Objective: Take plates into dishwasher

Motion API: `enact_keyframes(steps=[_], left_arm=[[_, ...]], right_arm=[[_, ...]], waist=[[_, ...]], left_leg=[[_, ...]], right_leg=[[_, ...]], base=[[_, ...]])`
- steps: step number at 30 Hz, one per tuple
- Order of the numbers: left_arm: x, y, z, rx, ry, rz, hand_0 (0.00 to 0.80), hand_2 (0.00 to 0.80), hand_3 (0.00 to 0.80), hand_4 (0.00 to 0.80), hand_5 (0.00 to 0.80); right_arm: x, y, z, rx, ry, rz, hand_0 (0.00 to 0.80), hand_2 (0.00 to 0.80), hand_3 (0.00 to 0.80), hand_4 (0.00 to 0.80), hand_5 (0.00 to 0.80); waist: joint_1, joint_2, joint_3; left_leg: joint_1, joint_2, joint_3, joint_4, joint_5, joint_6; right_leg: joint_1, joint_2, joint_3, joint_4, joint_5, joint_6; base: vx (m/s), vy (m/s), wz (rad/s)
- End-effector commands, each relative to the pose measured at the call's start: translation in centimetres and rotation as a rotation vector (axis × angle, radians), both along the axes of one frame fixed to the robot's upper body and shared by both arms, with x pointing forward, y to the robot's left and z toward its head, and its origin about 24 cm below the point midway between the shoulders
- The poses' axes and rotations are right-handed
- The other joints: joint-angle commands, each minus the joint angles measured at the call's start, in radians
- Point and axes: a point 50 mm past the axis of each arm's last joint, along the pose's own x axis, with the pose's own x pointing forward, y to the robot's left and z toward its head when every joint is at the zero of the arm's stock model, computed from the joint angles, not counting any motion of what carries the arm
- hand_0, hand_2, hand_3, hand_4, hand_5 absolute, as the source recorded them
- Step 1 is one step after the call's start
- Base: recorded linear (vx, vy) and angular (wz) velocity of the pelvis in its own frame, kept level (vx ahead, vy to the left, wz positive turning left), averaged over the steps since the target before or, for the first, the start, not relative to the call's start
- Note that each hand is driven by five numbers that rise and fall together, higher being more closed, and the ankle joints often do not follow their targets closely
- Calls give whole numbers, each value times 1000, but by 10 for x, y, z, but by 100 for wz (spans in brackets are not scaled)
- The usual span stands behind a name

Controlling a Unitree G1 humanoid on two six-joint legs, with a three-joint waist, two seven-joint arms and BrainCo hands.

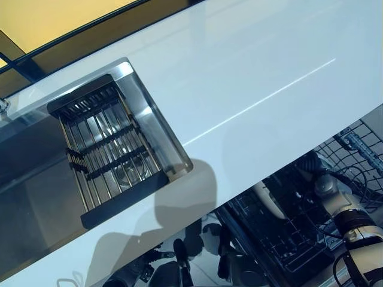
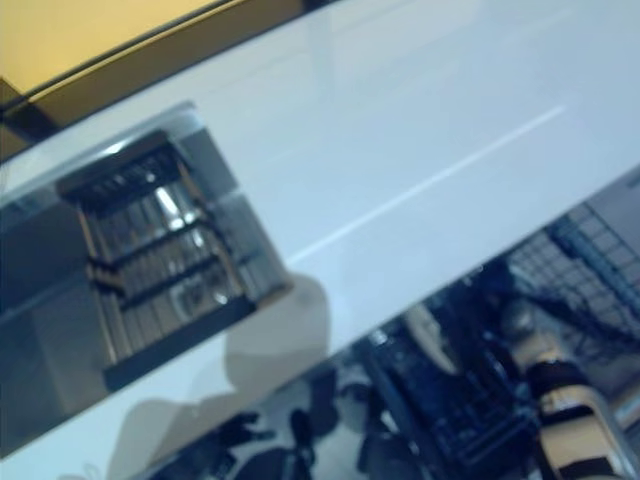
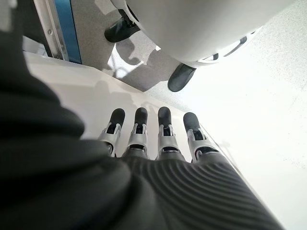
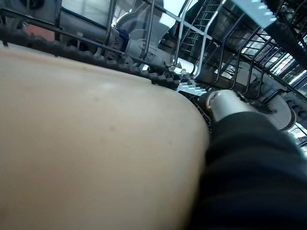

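One plate (image 1: 267, 200), one dishwasher rack (image 1: 287, 233), one sink (image 1: 36, 179), one drying rack (image 1: 105, 149).

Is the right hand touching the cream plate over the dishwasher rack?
Touching. In the right wrist view the plate lies directly against the right hand with no gap; the fingers are hidden behind it.

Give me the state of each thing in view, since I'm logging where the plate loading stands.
Cream-coloured plate: held down among the rack's wires, on edge.
Dark wire dishwasher rack: pulled out below the counter edge.
Black slatted drying rack: sitting across the steel sink.
Right hand: thumb against the plate.
Left hand: fingers straight, holding nothing.
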Motion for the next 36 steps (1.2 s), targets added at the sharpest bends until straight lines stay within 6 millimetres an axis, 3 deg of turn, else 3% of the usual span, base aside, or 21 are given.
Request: enact_keyframes(steps=[1,2,4,5,6,18,25,36], left_arm=[[61,26,35,68,-196,3,0,0,0,0,0],[62,26,36,68,-198,2,0,0,0,0,0],[62,26,36,69,-199,4,0,0,0,0,0],[63,26,36,70,-199,4,0,0,0,0,0],[62,26,36,70,-198,4,0,0,0,0,0],[59,28,34,78,-188,8,0,0,0,0,0],[57,32,35,81,-187,32,0,0,0,0,0],[42,42,28,98,-161,84,0,0,0,0,0]], right_arm=[[-3,12,-33,66,114,-28,791,791,791,791,791],[-3,12,-33,68,113,-28,703,703,703,703,703],[-2,13,-33,71,114,-28,433,433,433,433,433],[-3,13,-34,74,113,-28,264,264,264,264,264],[-3,13,-35,80,117,-30,0,0,0,0,0],[-7,15,-35,94,72,-19,0,0,0,0,0],[-2,20,-14,89,-28,7,0,0,0,0,0],[-15,10,16,96,-207,24,0,0,0,0,0]], waist=[[19,-37,-9],[19,-38,-8],[19,-40,-9],[19,-41,-8],[19,-42,-9],[14,-58,-20],[-2,-71,-20],[-32,-96,-38]], left_leg=[[-73,1,-48,-30,87,-9],[-74,1,-49,-30,87,-9],[-74,2,-50,-30,86,-9],[-74,3,-50,-30,87,-9],[-73,3,-50,-30,87,-9],[-57,11,-43,-30,84,-10],[-49,16,-35,-30,81,-11],[-25,30,-11,-30,75,-12]], right_leg=[[13,-93,46,139,-98,109],[12,-92,47,138,-98,108],[14,-89,48,136,-98,108],[14,-89,48,136,-98,108],[14,-88,49,136,-98,108],[32,-79,52,126,-97,107],[36,-68,63,120,-93,108],[54,-54,80,109,-94,111]], base=[[0,0,0],[0,0,0],[0,0,0],[0,0,0],[0,0,0],[0,0,0],[0,0,0],[0,0,-2]])
